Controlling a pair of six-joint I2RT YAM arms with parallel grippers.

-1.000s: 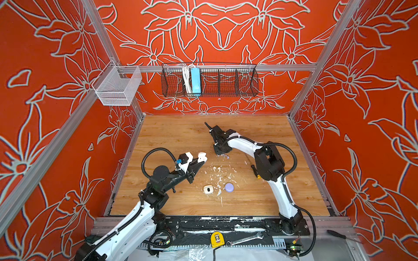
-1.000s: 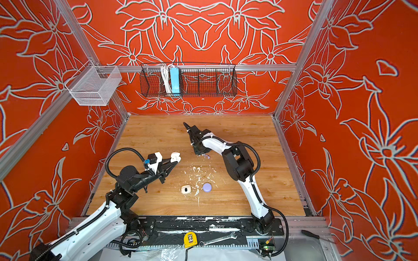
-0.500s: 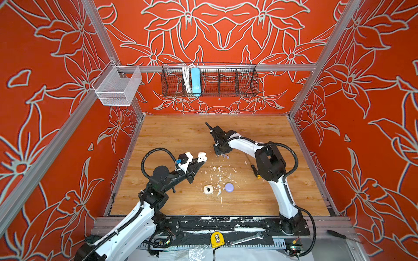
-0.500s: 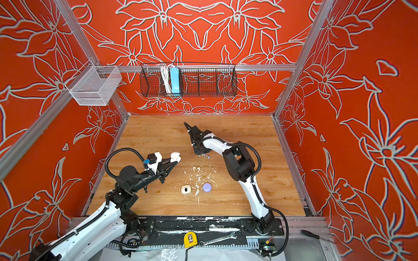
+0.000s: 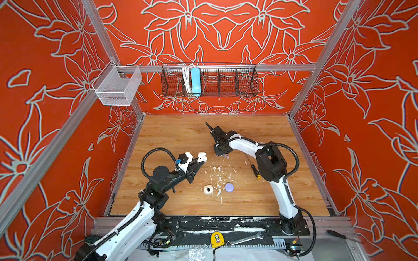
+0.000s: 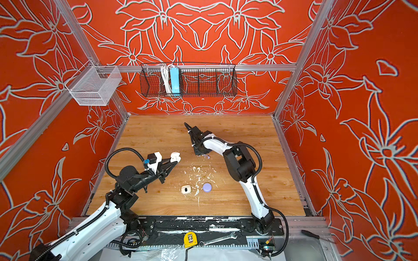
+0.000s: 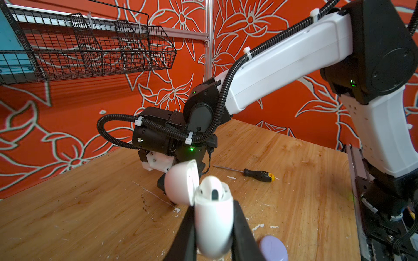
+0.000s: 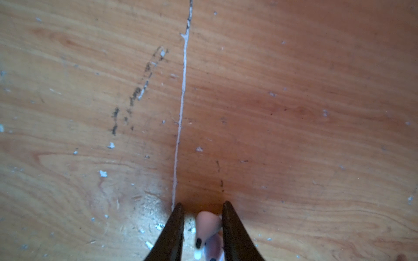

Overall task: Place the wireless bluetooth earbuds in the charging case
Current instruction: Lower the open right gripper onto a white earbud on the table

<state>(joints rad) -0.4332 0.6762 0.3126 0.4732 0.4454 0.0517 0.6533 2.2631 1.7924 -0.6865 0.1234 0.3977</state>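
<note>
White charging case (image 7: 213, 217) hangs open; lavender earbuds (image 8: 208, 222) lie together.

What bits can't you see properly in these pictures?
Lavender earbuds: right wrist view, blurred and cut by the picture edge between the right gripper fingers; in both top views its wrist hides most of them.
White charging case in the left gripper: left wrist view, insides blurred from closeness.
White earbuds: both top views, too small to tell their pose.
Lavender case: left wrist view, cut off by the edge.
</note>
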